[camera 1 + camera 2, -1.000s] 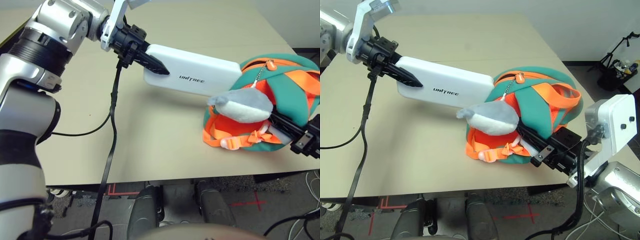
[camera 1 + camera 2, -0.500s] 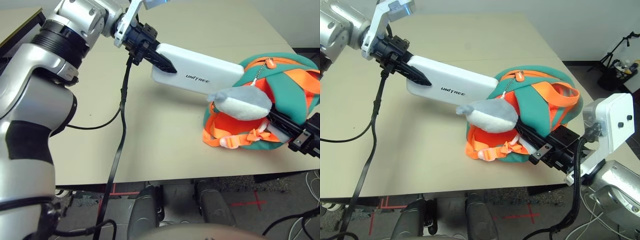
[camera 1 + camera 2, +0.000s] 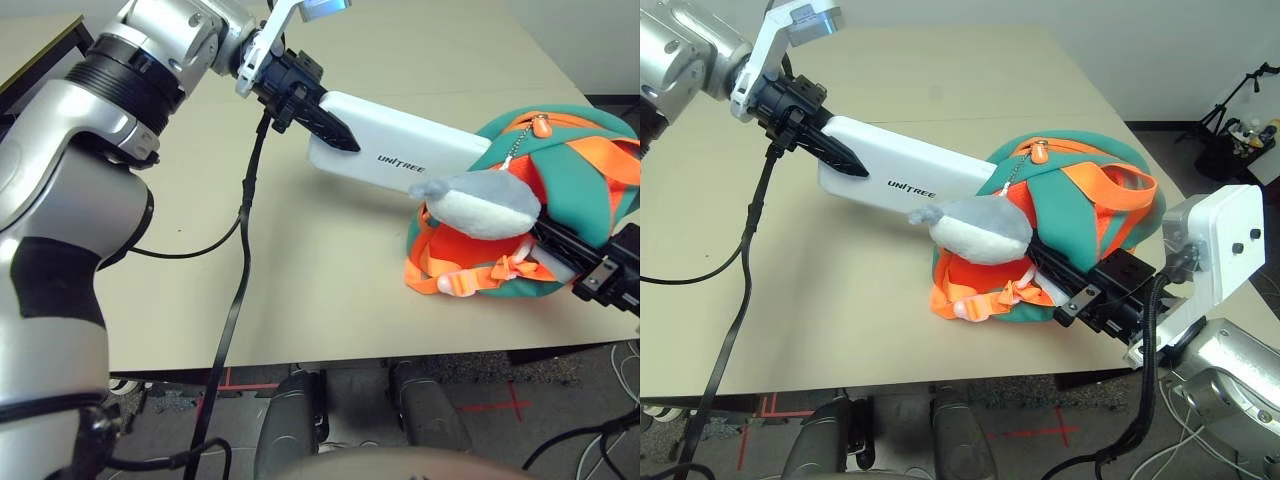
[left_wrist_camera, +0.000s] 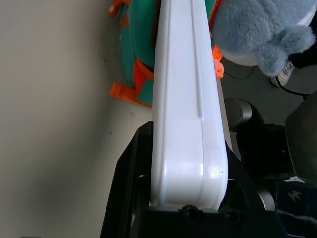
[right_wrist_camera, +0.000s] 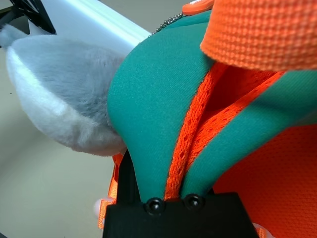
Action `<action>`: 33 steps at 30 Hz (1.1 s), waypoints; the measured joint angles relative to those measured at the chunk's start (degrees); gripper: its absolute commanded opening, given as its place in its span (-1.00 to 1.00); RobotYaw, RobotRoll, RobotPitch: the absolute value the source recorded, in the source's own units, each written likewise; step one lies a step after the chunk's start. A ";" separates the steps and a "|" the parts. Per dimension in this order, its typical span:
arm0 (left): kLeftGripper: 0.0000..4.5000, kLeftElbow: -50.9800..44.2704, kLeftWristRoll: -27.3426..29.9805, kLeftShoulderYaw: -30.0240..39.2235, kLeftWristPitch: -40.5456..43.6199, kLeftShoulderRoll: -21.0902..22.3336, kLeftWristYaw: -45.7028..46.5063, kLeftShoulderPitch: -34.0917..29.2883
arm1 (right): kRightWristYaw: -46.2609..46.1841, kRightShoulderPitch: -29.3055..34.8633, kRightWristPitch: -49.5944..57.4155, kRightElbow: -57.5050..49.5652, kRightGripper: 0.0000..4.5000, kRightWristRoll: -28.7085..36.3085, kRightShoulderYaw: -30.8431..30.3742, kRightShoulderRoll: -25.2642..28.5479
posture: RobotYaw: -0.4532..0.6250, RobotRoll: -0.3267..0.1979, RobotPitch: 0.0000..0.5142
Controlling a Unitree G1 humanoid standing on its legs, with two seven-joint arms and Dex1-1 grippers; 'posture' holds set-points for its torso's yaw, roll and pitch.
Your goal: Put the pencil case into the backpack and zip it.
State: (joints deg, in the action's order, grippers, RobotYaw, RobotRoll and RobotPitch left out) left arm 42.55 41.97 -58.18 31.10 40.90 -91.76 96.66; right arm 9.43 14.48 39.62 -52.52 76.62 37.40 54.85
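On the left, the left gripper (image 3: 318, 117) is seen clamped on the near end of the pencil case (image 3: 400, 155), one black finger lying across the white top face and the other hidden beneath; in the left wrist view the case's rounded end (image 4: 185, 168) is wedged tightly between the two black fingers. The case is held above the table (image 3: 300, 270), tilted, with its long axis running from the gripper toward the backpack (image 3: 1080, 215). The black "UNITREE" lettering faces up near the middle of the case. The far end of the case is hidden behind the plush fish (image 3: 480, 205) and the teal edge of the backpack; whether that end is already inside the opening cannot be told. A black cable (image 3: 240, 250) hangs from the left wrist down over the table's front edge.

Further right, the backpack lies on the table near its right front corner, with orange straps bunched at its near side. The grey-white fish dangles from a small chain at the orange zipper pull (image 3: 541, 128) and rests against the front of the bag.

On the right, the right gripper (image 3: 1065, 285) is closed on a fold of teal and orange backpack fabric, as shown pinched between the fingers in the right wrist view (image 5: 163, 183).
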 measured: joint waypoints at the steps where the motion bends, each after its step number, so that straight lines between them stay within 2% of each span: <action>1: -0.36 -0.24 0.45 -0.52 0.19 -0.03 0.04 0.13 | 0.03 0.00 0.00 0.00 -0.94 -0.01 -0.05 0.00 | -0.75 0.25 -0.52; 9: -0.36 -1.89 1.60 -1.48 1.34 -0.96 0.50 0.21 | 0.61 0.33 -0.01 -0.15 -0.94 -0.35 -0.09 -0.16 | -0.76 0.25 -0.52; 14: -0.36 0.91 0.51 -0.23 1.53 -5.20 0.57 0.20 | 1.16 0.84 -0.05 -0.41 -0.94 -1.28 -0.09 -0.55 | -0.75 0.25 -0.53; 20: -0.36 5.60 -6.31 3.48 -1.84 -11.02 0.15 0.02 | 1.77 0.81 -0.19 -0.43 -0.94 -2.39 -0.36 -0.74 | -0.75 0.25 -0.54; 33: -0.36 5.29 -14.50 7.80 -3.07 -15.75 0.05 -3.03 | 2.05 -0.13 -0.85 -0.43 -0.94 -3.57 -2.73 -1.63 | -0.75 0.25 -0.55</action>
State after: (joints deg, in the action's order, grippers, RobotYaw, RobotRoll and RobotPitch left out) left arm 47.84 27.47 -50.38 28.02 25.15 -91.72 93.63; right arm 11.49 14.34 38.77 -52.94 73.05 34.67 53.22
